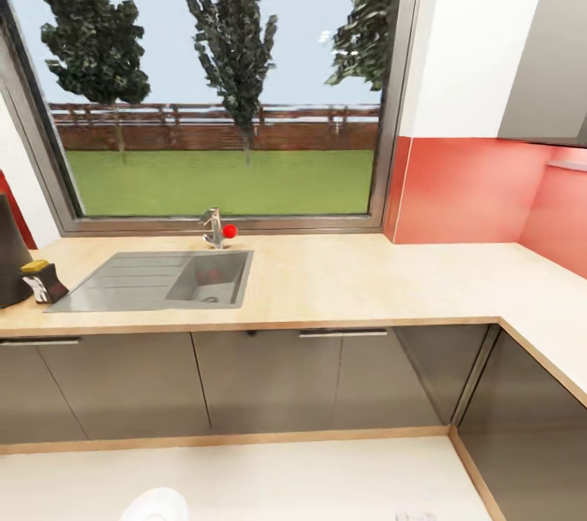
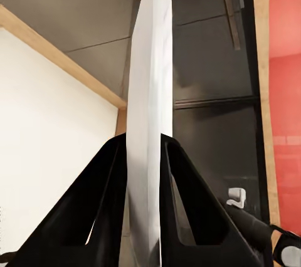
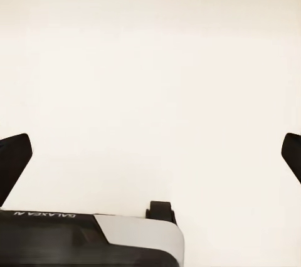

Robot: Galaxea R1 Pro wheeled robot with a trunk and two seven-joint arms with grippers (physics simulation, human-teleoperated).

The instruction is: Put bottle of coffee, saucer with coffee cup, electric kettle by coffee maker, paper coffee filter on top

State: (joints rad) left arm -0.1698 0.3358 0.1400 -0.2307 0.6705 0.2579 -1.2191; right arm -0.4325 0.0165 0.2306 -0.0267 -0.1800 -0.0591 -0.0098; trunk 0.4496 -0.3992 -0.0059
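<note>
A wide window takes up most of the head view, with trees, a fence and a lawn beyond it, and to its right a red backsplash runs under a grey wall cabinet. Below these the pale wooden counter runs across the frame and turns a corner toward the right, carried on dark grey cabinet doors with slim handles, and the cream floor lies in front. A grey sink with a drainboard is set into the counter under the window, and a metal faucet with a red knob stands at its back edge. At the far left edge of the counter a dark tall object, cut off by the frame, may be the coffee maker, though too little of it shows to be sure; just beside it, left of the sink, sits a small dark bottle of coffee with a yellow cap. In the left wrist view the left pincer has its two black fingers pressed against a white saucer, seen edge-on and held between them, with the cabinet fronts and floor behind. In the right wrist view the right pincer is spread wide, its dark fingertips at opposite edges of the frame with nothing between them, over the plain cream floor.
</note>
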